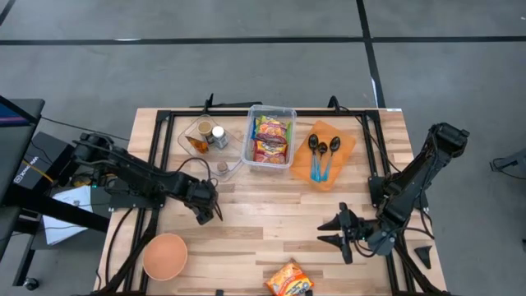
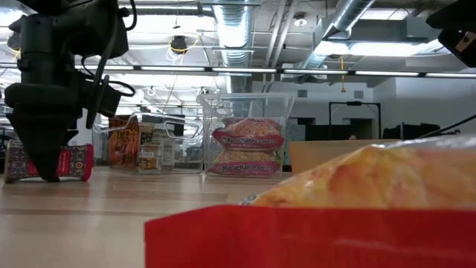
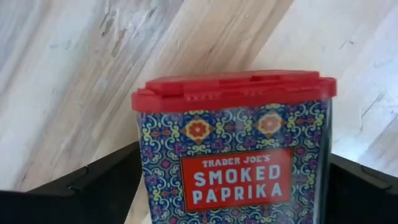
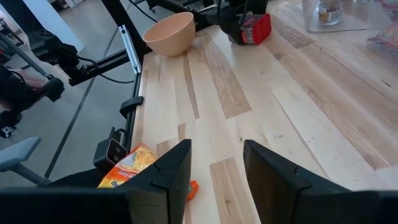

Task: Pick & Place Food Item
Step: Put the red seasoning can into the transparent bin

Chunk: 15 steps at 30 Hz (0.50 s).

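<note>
1. Smoked paprika tin (image 3: 233,146) fills the left wrist view, lying on its side on the counter (image 1: 279,205) at left centre of the high view.
2. Left gripper (image 1: 207,215): spread wide, fingers flanking the tin, not clamping.
3. Right gripper (image 1: 339,233): partly open, empty, lower right, well apart.

Left claw (image 2: 46,160) down on the counter (image 2: 111,208), straddling a lying paprika tin (image 2: 74,161). Clear bin (image 2: 245,134) of noodle packs behind, mid-counter. Spice jars (image 2: 149,156) in a clear tray between. Snack bag (image 2: 357,186) with red edge close up in front.
</note>
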Each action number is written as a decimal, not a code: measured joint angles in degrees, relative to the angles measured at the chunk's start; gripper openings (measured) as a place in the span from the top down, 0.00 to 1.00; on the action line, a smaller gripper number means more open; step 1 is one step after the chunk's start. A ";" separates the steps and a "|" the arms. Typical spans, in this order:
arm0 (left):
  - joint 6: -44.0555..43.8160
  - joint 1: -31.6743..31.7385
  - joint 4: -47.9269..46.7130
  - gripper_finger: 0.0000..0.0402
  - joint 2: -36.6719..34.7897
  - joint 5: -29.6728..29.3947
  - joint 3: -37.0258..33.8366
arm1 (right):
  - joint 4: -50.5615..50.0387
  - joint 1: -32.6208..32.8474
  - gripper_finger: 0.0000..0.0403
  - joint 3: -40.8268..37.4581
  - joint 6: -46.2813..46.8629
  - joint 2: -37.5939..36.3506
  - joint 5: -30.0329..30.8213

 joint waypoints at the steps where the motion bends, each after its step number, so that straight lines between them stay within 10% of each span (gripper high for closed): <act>1: 0.32 0.25 0.43 0.05 -0.10 -0.38 -0.02 | 0.00 -0.18 0.64 0.00 0.02 0.00 0.02; 15: 8.94 -0.24 14.04 0.28 -5.88 -3.28 -0.43 | -0.05 -0.18 0.64 0.00 -1.50 0.02 0.35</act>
